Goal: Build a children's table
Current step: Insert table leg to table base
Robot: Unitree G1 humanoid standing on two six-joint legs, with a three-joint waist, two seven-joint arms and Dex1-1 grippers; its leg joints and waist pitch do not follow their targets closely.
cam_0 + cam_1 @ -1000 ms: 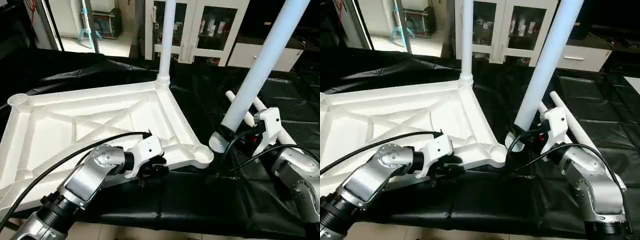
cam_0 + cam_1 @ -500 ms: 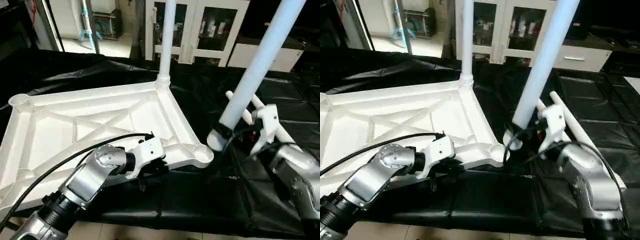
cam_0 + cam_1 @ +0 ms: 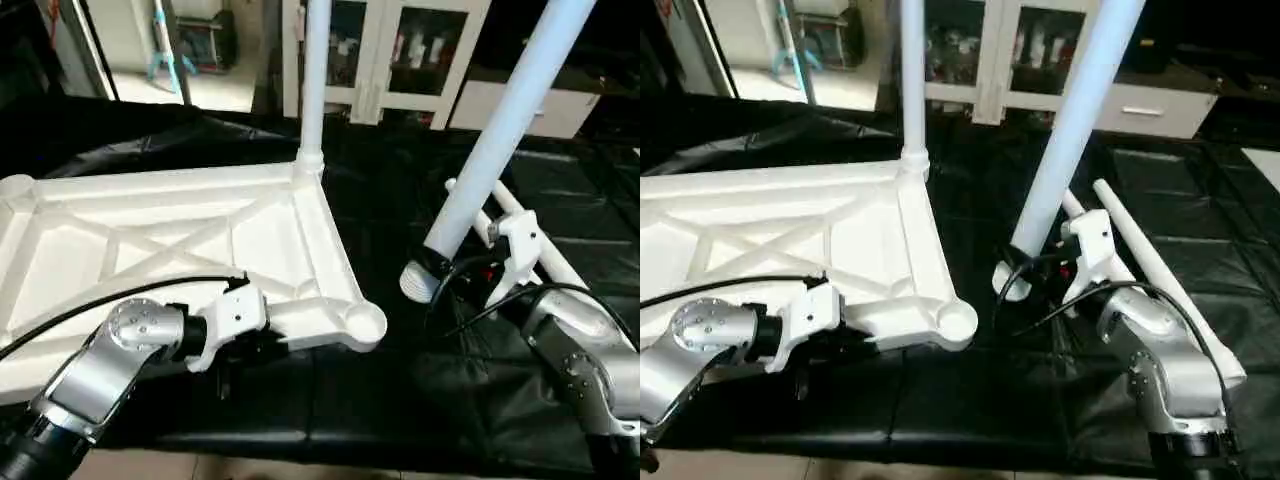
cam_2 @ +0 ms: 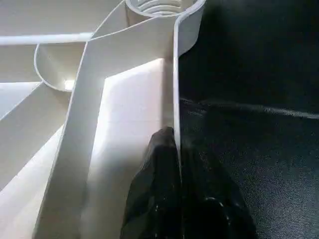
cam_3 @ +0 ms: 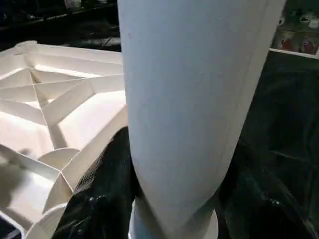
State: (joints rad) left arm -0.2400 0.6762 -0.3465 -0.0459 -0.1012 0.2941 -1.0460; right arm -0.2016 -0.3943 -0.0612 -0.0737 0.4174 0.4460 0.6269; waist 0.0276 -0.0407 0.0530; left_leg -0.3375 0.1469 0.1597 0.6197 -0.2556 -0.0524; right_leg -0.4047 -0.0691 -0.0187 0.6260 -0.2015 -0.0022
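A: We're looking at the ribbed, X-braced white table top (image 3: 170, 240) lying underside up on the crinkly black cloth (image 3: 400, 400), one smooth leg (image 3: 313, 80) standing in its far socket.

B: Yep, and our left gripper (image 4: 174, 164) is now pinching the thin near rim, closed tighter than a second ago. Our right gripper (image 3: 440, 275) is clamping a tilted leg (image 3: 500, 130), just beside the empty corner socket (image 3: 362, 322), spare legs (image 3: 1150, 265) lying behind.

Materials: white plastic on black sheeting

Table top (image 3: 200, 225): smooth white plastic, ribbed, slight sheen. Held leg (image 3: 490, 150) and standing leg (image 3: 314, 80): smooth satin white tube. Table cover (image 3: 480, 420): black, creased, faintly glossy sheeting. Forearms (image 3: 100, 365): brushed silver metal. Fingers (image 4: 159, 194): black, glossy. Cabinet (image 3: 400, 55): white frames, glass doors.
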